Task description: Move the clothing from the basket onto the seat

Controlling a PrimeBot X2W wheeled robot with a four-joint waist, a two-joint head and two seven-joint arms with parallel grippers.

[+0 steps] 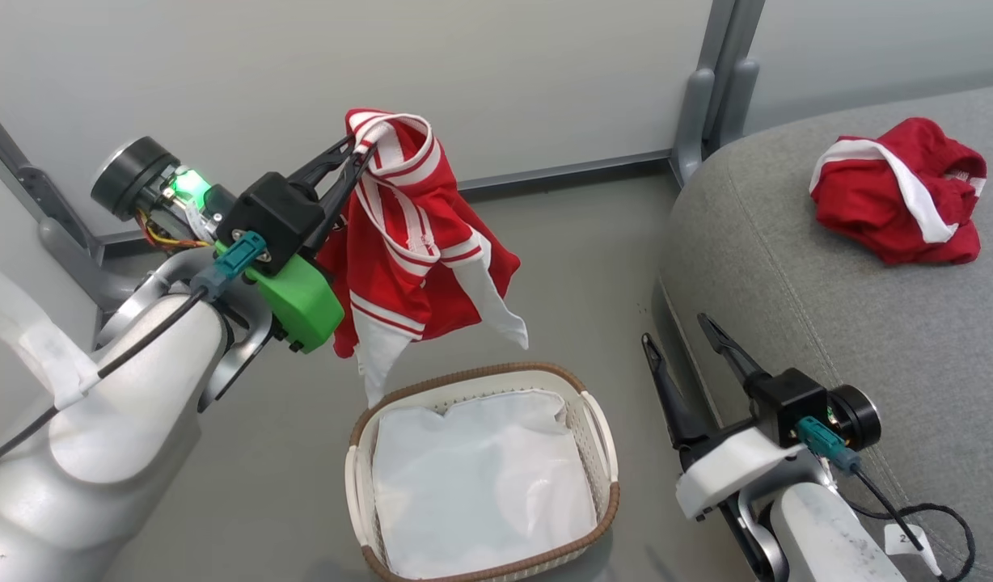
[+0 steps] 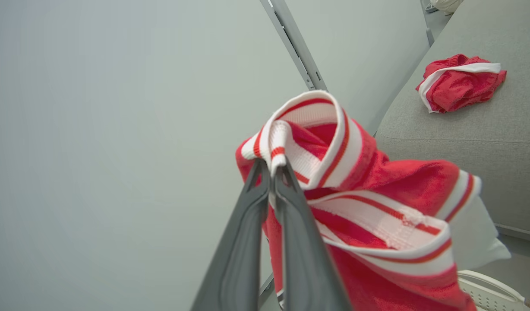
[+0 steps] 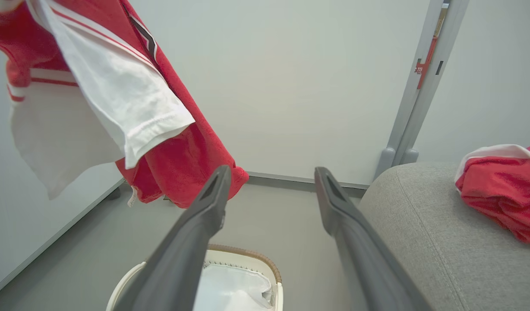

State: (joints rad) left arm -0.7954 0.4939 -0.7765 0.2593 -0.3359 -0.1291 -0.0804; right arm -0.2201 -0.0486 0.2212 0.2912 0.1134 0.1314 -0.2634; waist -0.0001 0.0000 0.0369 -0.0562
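Observation:
My left gripper is shut on the white-and-red trim of a red jersey, which hangs in the air above and behind the basket. The left wrist view has the closed gripper pinching that trim, the jersey draping to the right. A second red piece of clothing lies crumpled on the grey seat at the right. My right gripper stands open with nothing in it, beside the seat's edge and right of the basket. In the right wrist view the hanging jersey is at upper left.
A plain white cloth sheet lines the basket. Grey floor runs between basket and seat. A pale wall with a grey metal post stands behind. A black cable runs along my right arm.

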